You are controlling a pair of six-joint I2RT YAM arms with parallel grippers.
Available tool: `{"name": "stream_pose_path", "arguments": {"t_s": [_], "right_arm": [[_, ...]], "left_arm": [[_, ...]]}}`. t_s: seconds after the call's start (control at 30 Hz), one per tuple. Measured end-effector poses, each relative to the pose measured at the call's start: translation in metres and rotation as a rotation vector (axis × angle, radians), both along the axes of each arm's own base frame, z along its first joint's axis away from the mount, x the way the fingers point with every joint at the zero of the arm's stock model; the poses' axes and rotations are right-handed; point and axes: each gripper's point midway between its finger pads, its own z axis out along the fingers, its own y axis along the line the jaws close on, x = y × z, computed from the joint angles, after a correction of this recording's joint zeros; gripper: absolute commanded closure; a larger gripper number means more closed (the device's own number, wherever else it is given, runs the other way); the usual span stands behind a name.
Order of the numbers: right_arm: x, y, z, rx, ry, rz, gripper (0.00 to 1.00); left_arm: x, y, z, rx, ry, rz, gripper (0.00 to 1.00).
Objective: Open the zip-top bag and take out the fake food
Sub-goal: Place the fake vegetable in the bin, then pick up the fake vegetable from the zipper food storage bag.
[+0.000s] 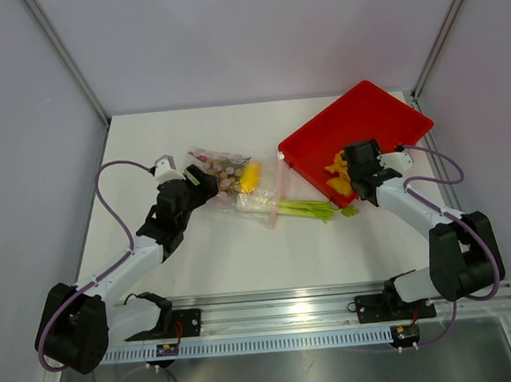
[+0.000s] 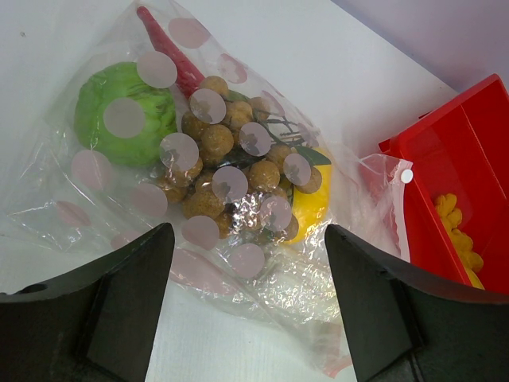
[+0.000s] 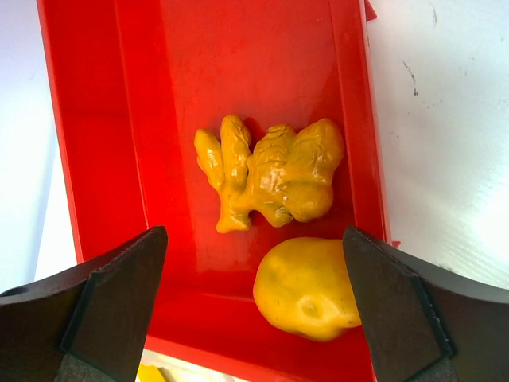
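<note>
Tray [image 3: 103, 119] at 2 o'clock collects yellow food [image 3: 278, 179]; right end effector [image 3: 254, 239] wide above; left end effector [image 2: 248, 235] wide above zip-top bag [image 2: 79, 199].

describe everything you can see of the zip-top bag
The zip-top bag is clear, crinkly plastic with pale pink dots and a pink-red zip strip. It lies on the white table, one corner reaching the red tray. Inside: a green round fruit, tan balls, a yellow piece. The open left end effector hovers above its left end.
</note>
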Motion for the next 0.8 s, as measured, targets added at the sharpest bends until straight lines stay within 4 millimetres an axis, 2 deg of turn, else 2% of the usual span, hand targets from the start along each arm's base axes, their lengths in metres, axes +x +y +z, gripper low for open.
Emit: {"name": "stream_pose_path", "arguments": {"t_s": [0.33,0.5,0.67,0.8], "right_arm": [[-0.01,0.007,0.016,0.03,-0.025,0.035,0.01],[-0.015,0.021,0.025,0.022,-0.042,0.085,0.05],[-0.029,0.048,0.032,0.01,-0.045,0.16,0.09],[-0.048,0.09,0.042,0.036,-0.07,0.264,0.1]], "left_arm": [[0.0,0.0,0.0,0.0,0.0,0.0,0.19],[0.0,0.0,0.0,0.0,0.0,0.0,0.18],[0.0,0.0,0.001,-0.001,-0.001,0.0,0.17],[0.0,0.0,0.002,-0.002,-0.005,0.0,0.17]]}}
